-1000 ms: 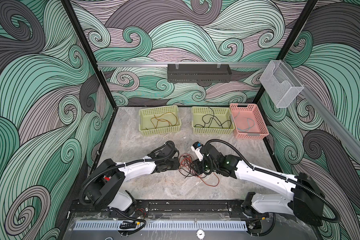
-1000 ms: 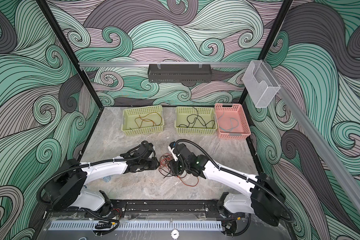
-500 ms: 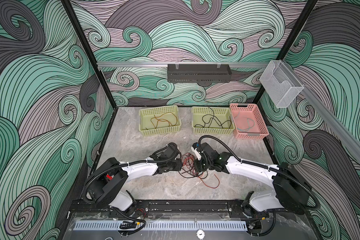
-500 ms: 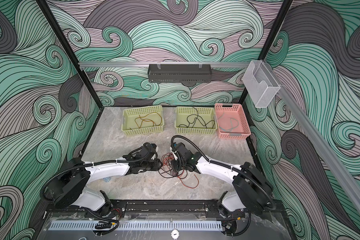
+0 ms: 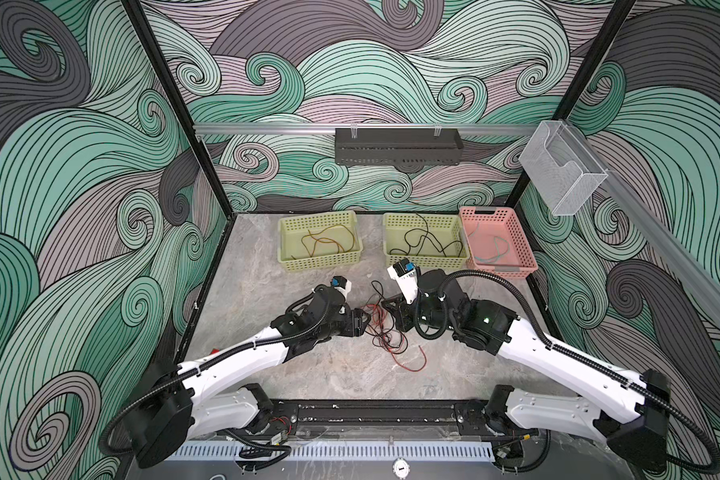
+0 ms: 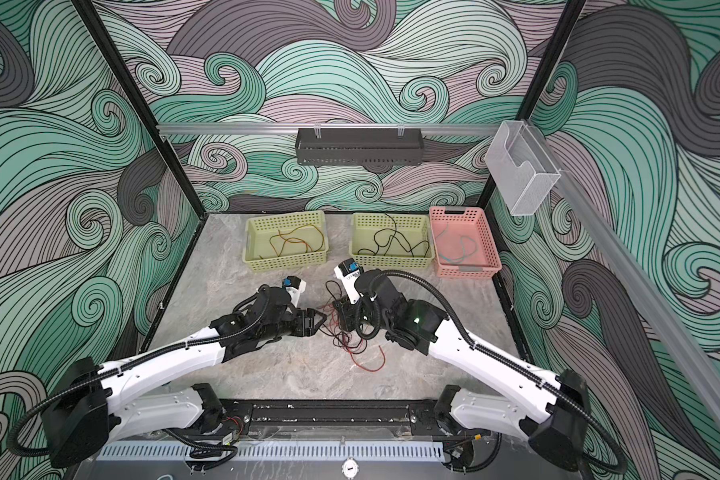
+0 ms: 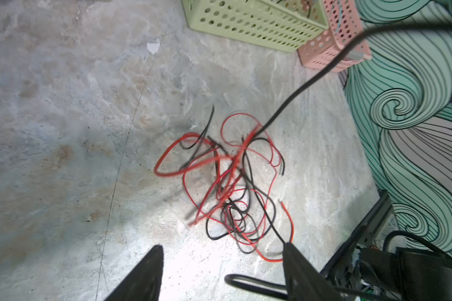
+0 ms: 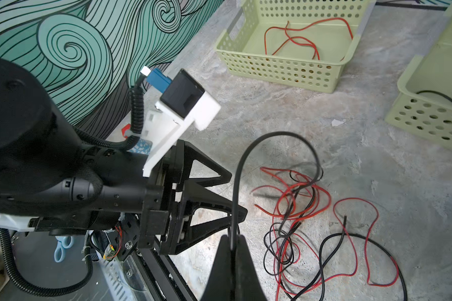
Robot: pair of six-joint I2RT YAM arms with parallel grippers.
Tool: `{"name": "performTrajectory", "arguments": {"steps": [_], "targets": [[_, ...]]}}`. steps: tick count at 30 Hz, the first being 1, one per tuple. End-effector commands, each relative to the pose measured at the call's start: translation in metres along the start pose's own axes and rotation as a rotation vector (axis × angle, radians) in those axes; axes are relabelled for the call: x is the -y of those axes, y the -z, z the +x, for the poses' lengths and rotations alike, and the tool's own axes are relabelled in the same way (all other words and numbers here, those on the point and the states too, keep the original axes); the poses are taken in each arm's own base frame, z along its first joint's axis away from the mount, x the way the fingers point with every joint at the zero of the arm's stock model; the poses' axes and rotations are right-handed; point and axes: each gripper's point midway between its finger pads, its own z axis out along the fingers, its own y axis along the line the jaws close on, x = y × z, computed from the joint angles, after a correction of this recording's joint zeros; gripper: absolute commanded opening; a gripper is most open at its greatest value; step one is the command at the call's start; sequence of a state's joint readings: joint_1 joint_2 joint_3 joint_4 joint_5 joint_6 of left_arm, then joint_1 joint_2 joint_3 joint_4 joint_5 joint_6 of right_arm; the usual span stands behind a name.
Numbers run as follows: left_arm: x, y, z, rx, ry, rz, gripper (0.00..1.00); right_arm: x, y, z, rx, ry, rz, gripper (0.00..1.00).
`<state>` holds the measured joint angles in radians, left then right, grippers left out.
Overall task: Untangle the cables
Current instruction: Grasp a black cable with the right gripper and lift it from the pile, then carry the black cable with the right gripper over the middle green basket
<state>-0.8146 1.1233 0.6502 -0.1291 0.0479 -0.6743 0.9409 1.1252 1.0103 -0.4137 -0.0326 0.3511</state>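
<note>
**Desk:** Which step is this?

**Photographer:** One strand being drawn out. The right hand (image 8: 232, 238) is pinched fully closed on a black cable (image 8: 279, 133), which arcs up from its fingertips and drops back into the pile. The left hand (image 7: 222, 246) hangs just beside the pile, jaws spread wide, nothing between them

**Desk:** And the pile itself?

**Photographer:** The cables (image 5: 382, 332), red and black, lie knotted on the surface (image 5: 267, 299) between the two arms, well apart from the baskets along the back wall. The outer green basket (image 5: 321, 262) has a red-orange wire in it, the middle green basket (image 5: 425, 262) a black one and the pink basket (image 5: 501, 271) a pale teal one. By the look of it some sorting is done and the bulk remains

**Desk:** What does the next move ask for?

**Photographer:** Probably a slow draw by the right hand, up and away, while the left hand comes down on the red loops to pin them. The black cable crosses several red strands, and whether it runs free or is caught cannot be told from here. A quick tug would likely drag the whole knot along. Once clear, it would seem to belong in the middle green basket
</note>
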Motion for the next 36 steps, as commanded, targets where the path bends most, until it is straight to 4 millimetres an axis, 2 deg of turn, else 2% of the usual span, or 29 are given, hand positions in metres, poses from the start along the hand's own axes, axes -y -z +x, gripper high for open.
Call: {"name": "performTrajectory", "arguments": {"steps": [1, 7, 12, 15, 24, 28, 36], "targets": [[0.009, 0.014, -0.003, 0.011, -0.023, 0.013, 0.73, -0.001, 0.007, 0.003, -0.024, 0.036, 0.031, 0.00], [0.012, 0.025, -0.007, 0.051, -0.017, 0.026, 0.73, -0.017, 0.040, -0.041, 0.131, 0.090, 0.013, 0.00], [-0.006, 0.025, -0.003, 0.062, -0.008, -0.054, 0.73, -0.017, 0.072, -0.088, 0.282, 0.175, 0.079, 0.00], [-0.016, 0.025, 0.003, 0.072, 0.013, -0.077, 0.73, -0.018, 0.084, -0.109, 0.336, 0.217, 0.110, 0.00], [-0.037, 0.023, 0.022, 0.075, 0.078, -0.098, 0.73, -0.006, 0.103, -0.149, 0.412, 0.241, 0.164, 0.00], [-0.018, 0.027, 0.018, 0.085, 0.081, 0.002, 0.75, -0.015, 0.106, -0.160, 0.434, 0.244, 0.131, 0.00], [0.059, 0.066, -0.015, 0.190, -0.038, 0.274, 0.87, -0.010, 0.085, -0.160, 0.400, 0.216, 0.149, 0.00]]}}
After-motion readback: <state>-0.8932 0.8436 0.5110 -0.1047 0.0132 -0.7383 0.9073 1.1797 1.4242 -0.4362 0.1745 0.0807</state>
